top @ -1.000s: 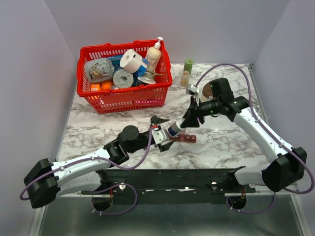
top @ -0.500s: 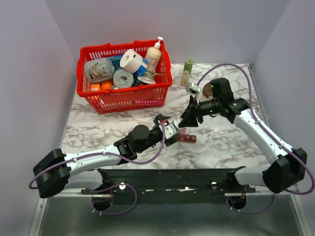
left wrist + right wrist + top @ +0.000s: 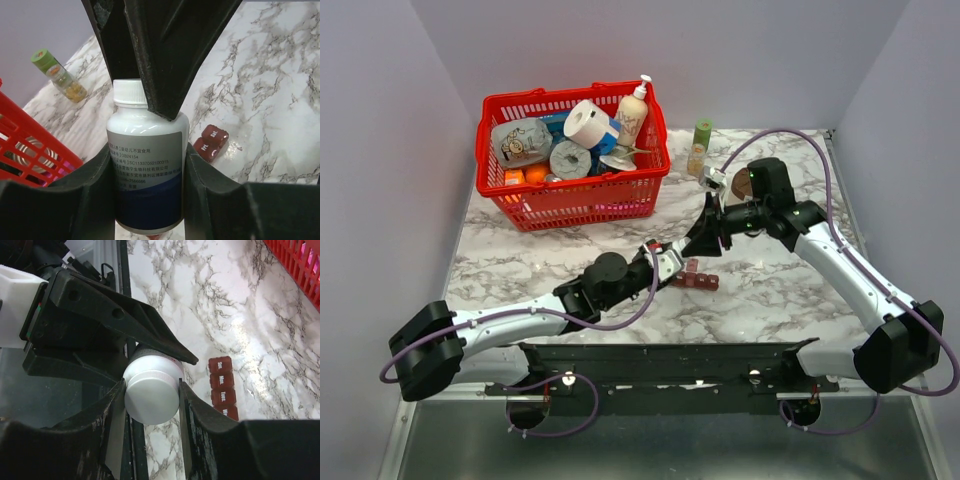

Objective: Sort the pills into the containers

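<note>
A white pill bottle (image 3: 147, 170) with a grey-and-blue label hangs well above the marble table between both grippers. My left gripper (image 3: 148, 155) is shut on its body, pads pressed to both sides. My right gripper (image 3: 151, 387) is shut on the white cap (image 3: 151, 395) from the other end. In the top view the two grippers meet mid-table, left (image 3: 672, 262) and right (image 3: 701, 243), largely hiding the bottle. The containers (image 3: 698, 279), a dark red-brown strip with day-labelled lids, one of them open, lie on the table below them (image 3: 211, 141) (image 3: 222, 387). No pills are in view.
A red basket (image 3: 575, 208) full of household goods stands at the back left. A green-capped bottle (image 3: 700, 146) stands behind the grippers at the back. A round cream tub with a brown top (image 3: 741, 183) sits by the right arm's wrist.
My left arm reached forward and right to the bottle held by the right gripper, and its wide-open jaws closed round the bottle's body. The right gripper stayed shut on the cap.
</note>
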`<move>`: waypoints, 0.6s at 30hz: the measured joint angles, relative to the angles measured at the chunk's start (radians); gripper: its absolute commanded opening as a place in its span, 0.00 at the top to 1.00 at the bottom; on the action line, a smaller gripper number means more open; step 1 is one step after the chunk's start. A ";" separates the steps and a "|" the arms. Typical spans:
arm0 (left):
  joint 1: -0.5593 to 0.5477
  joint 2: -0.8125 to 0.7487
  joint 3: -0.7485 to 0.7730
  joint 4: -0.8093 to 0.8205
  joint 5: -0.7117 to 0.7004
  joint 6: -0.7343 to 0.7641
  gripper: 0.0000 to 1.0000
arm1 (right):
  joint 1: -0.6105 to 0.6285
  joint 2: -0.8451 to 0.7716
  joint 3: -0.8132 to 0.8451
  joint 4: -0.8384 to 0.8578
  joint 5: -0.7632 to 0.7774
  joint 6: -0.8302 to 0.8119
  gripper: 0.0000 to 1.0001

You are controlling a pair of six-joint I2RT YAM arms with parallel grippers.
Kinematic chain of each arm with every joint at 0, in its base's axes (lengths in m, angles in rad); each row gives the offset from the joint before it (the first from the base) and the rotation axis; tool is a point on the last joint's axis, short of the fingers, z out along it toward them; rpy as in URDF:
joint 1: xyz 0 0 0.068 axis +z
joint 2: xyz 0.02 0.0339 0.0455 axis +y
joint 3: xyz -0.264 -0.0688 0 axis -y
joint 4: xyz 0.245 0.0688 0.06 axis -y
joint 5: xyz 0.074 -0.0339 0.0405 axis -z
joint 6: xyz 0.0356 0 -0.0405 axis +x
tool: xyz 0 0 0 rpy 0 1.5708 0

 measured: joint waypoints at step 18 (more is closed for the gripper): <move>0.062 -0.169 -0.051 -0.183 0.406 -0.157 1.00 | 0.127 -0.002 0.074 -0.417 -0.078 -0.862 0.00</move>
